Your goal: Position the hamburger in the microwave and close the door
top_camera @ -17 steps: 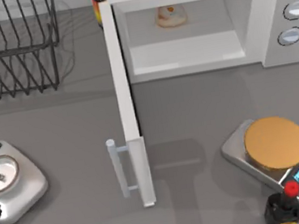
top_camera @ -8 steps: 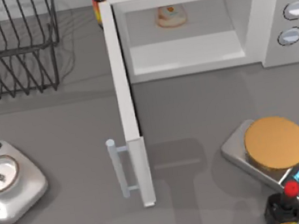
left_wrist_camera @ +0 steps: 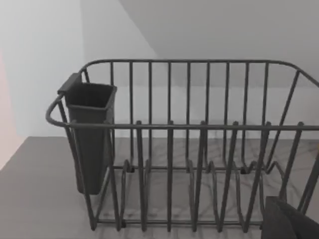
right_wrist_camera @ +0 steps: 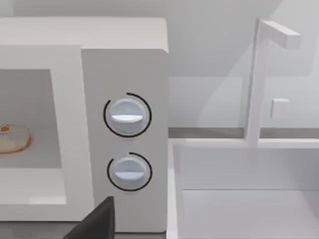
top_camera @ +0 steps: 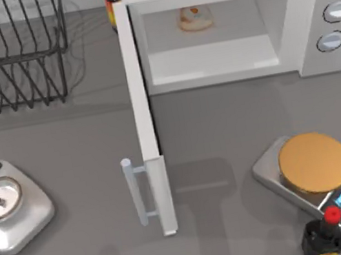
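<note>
Resting deep inside the microwave (top_camera: 227,33), near its back wall, the hamburger (top_camera: 194,18) is already placed. What remains is the door (top_camera: 144,125), standing wide open and jutting straight out from the microwave's left edge, handle (top_camera: 134,192) on its left face. Neither arm's grip can be told.

A dark sliver of the left gripper (left_wrist_camera: 288,221) edges into the left wrist view, and a dark piece of the right gripper (right_wrist_camera: 97,221) into the right wrist view.
</note>
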Robot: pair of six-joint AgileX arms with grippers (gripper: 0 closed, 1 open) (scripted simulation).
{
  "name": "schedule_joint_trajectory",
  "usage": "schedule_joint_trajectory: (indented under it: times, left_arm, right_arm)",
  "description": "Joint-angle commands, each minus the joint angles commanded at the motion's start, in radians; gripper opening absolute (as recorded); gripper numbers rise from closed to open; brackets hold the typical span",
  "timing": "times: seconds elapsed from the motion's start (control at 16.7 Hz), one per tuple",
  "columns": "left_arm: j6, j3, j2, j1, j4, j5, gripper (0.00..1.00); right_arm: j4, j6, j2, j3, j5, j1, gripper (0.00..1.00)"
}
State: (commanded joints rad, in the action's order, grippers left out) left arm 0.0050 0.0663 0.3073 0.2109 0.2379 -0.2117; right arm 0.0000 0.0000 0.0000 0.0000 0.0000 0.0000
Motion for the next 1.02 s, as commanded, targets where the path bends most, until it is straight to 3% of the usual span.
schedule_joint_trajectory:
  times: [1.02]
  left_arm:
    - [0.0,-0.072,-0.057,0.009,0.013,-0.01,0.0]
  right_arm:
    - [0.0,0.0,0.0,0.0,0.0,0.0,1.0]
